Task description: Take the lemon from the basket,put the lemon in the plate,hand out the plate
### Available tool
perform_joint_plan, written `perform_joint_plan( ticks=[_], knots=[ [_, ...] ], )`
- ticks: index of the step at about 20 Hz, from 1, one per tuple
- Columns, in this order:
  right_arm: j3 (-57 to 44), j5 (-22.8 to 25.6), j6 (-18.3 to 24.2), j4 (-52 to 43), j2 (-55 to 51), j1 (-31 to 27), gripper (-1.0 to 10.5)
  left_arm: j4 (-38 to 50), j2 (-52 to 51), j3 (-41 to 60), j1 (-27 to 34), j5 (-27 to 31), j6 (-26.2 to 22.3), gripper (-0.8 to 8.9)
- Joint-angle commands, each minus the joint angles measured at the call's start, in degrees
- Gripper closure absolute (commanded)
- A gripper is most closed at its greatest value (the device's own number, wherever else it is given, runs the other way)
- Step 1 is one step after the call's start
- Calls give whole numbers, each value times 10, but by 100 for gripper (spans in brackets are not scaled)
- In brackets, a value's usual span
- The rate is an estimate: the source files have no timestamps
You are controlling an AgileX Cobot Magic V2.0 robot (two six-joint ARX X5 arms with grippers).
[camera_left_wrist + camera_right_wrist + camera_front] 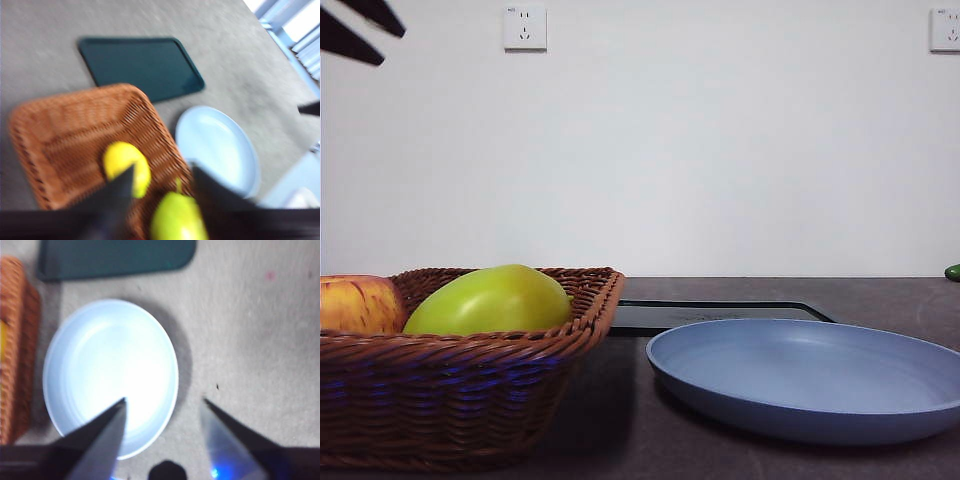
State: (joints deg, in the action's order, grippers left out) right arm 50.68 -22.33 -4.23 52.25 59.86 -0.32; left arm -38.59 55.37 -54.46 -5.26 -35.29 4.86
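Left wrist view: the left claw (pixel 162 182) hangs partly open over the basket (pixel 60 130), the lemon (pixel 126 167) just beside one jaw, probably lined up for a grab. A green fruit (pixel 177 217) sits between the jaws. The right claw (pixel 162 412), also partly open, is moving beside the empty plate (pixel 100 365). A dark tray (pixel 140 62) lies beyond on the grey speckled counter (pixel 250 330); behind is a white wall with sockets (pixel 524 27).

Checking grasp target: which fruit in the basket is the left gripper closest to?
The lemon, small and bright yellow, right beside one jaw of the open left gripper. The bigger yellow-green fruit sits farther down between the jaws.
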Motion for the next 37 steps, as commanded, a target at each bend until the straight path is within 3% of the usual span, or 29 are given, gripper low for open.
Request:
perform_joint_plan(
  ticks=[1, 6, 9, 15, 17, 21, 25, 34, 37],
  knots=[
    [8, -1, 16, -3, 34, 20, 644, 5, 4, -12, -7, 35, 16, 461],
    [-10, 5, 10, -50, 127, 65, 648, 1, 4, -12, -9, 36, 31, 459],
    [-16, 33, 7, -76, 187, 73, 649, -19, 8, -12, -8, 39, 38, 398],
    [-16, 16, 2, -126, 269, 83, 655, -44, 18, -12, -11, 38, 25, 398],
    [-16, -16, 0, -148, 292, 87, 716, -43, 18, -12, -12, 38, 25, 398],
    [-16, -12, -23, -164, 322, 92, 802, -44, 18, -12, -12, 38, 24, 398],
    [-16, -12, -24, -164, 322, 92, 944, -44, 18, -12, -12, 38, 24, 398],
    [-16, -17, -35, -125, 210, 89, 944, -43, 19, -12, -42, 38, 44, 398],
    [-15, -17, -37, -103, 151, 88, 943, -44, 19, -12, -71, 71, 52, 398]
  ],
)
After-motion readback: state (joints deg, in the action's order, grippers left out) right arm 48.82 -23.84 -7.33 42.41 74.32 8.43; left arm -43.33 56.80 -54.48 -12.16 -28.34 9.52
